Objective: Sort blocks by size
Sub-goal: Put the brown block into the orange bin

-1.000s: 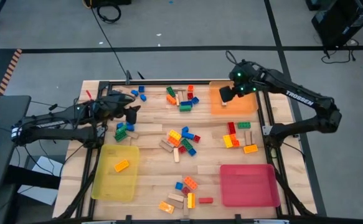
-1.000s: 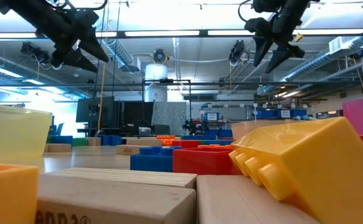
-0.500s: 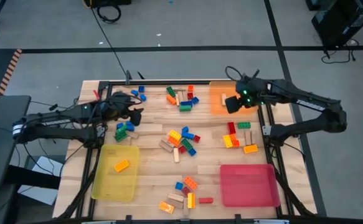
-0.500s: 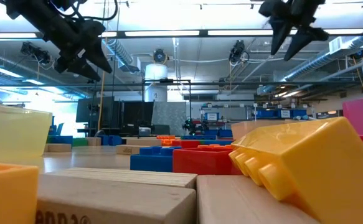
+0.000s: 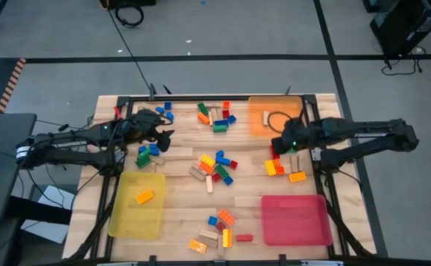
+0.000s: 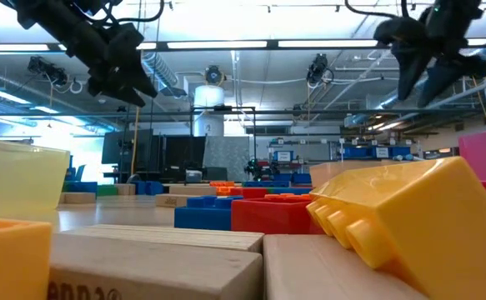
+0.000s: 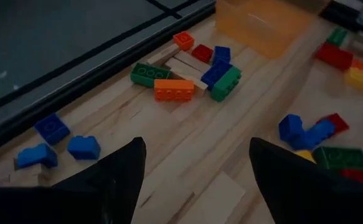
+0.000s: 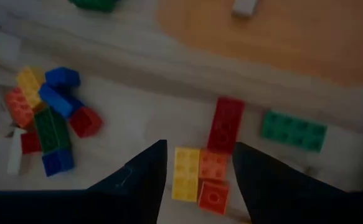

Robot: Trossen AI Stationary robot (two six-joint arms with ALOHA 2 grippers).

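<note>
In the low view, the nearest things are a plain tan wooden block (image 6: 151,267) at the bottom of the frame and a big yellow plastic studded brick (image 6: 409,221) at the lower right, with a red brick (image 6: 272,214) and a blue brick (image 6: 202,215) behind them. In the high view, the loose coloured plastic and wooden blocks lie in groups over the light wooden table (image 5: 178,214): one group at the bottom centre (image 5: 219,230), one in the middle (image 5: 215,168), one at the top centre (image 5: 215,117). A flat yellow tray (image 5: 126,222) at the lower left holds one orange brick (image 5: 144,196), a flat red tray (image 5: 295,219) sits at the lower right, and a flat orange tray (image 5: 263,122) is at the upper right. The right gripper (image 5: 280,145) hangs above the red, yellow and orange bricks (image 5: 282,166) at the right side, its fingers apart and holding nothing. The left gripper (image 5: 163,139) hovers at the upper left, above the table near blue and green bricks (image 5: 147,154), its jaws spread wide and empty
</note>
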